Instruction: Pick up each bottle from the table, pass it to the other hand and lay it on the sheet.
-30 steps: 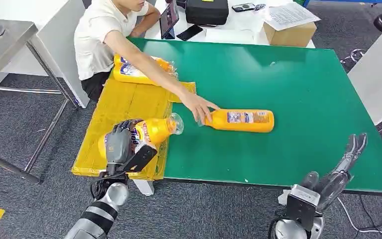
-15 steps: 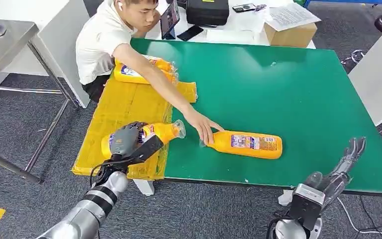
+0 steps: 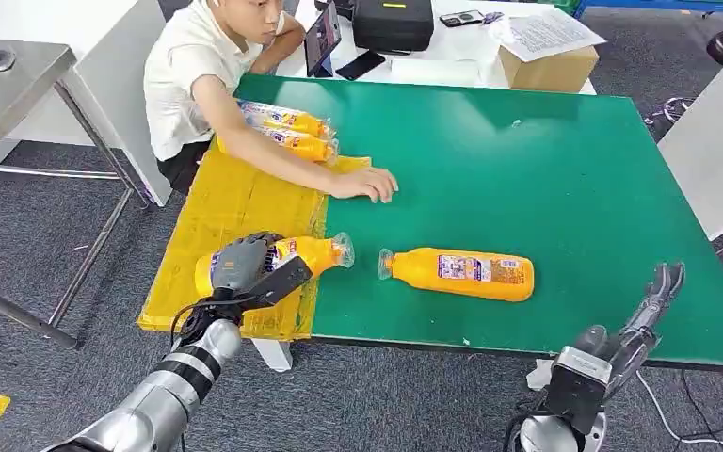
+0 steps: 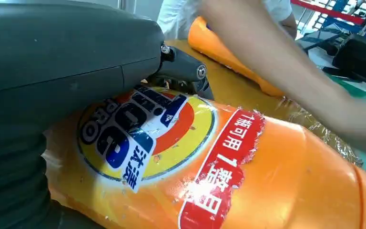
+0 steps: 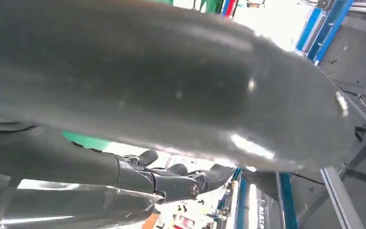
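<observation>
Fingers (image 3: 278, 280) of the left hand (image 3: 245, 266) were wrapped around an orange plastic detergent bottle with a round blue-and-yellow label (image 3: 287, 256), holding it on its side over the near end of the yellow sheet (image 3: 231, 202), neck overhanging the green table top (image 3: 546, 169). The right hand (image 3: 635, 330) hung off the table's near edge, fingers extended and holding nothing. Two more orange bottles (image 3: 292, 132) lay at the sheet's far end beside a seated person's forearm (image 3: 278, 169). Another orange bottle (image 3: 461, 273) lay on the table, apparently awaiting pickup; release of the held one seemed next.
</observation>
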`<action>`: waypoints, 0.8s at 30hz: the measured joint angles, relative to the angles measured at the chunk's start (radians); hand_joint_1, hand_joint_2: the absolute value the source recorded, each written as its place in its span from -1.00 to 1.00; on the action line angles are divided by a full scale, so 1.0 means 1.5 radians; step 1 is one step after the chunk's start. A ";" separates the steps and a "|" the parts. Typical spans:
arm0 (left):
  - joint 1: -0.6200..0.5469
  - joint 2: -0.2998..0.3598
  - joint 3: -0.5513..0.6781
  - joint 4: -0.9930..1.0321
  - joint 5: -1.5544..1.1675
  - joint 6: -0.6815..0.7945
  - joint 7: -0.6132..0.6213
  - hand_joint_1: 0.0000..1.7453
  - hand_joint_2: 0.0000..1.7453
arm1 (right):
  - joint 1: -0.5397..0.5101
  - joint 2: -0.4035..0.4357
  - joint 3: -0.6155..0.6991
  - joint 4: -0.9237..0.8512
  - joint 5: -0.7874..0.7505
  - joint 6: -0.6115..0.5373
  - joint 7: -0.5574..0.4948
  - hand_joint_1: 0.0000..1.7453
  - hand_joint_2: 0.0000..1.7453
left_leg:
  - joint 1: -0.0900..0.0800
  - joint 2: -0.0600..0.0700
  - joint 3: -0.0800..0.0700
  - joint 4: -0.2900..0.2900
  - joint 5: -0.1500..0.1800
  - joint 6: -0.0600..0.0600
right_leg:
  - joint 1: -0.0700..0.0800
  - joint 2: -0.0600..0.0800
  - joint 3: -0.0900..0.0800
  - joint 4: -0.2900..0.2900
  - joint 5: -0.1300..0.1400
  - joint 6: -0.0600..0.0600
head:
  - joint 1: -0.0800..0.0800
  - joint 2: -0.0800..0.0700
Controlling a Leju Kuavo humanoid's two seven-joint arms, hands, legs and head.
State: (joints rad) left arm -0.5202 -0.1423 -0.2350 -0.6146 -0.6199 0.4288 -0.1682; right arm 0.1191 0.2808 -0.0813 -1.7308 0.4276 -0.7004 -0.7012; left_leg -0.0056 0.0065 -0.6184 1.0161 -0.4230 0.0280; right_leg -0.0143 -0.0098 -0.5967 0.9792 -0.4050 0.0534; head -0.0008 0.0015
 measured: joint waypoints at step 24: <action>0.031 0.022 -0.051 -0.048 0.067 -0.288 -0.115 -1.00 -1.00 | -0.003 -0.019 -0.004 0.012 -0.024 0.000 0.000 -1.00 -1.00 | 0.000 -0.001 0.002 0.000 0.000 0.000 | 0.000 0.000 0.002 0.000 0.000 0.000 | 0.000 0.000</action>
State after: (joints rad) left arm -0.4736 -0.1098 -0.3117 -0.6864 -0.5193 -0.0038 -0.3405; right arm 0.1141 0.2521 -0.0870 -1.7124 0.3910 -0.7004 -0.7012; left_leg -0.0057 0.0055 -0.6159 1.0159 -0.4237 0.0278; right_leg -0.0144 -0.0101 -0.5930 0.9791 -0.4055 0.0533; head -0.0008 0.0015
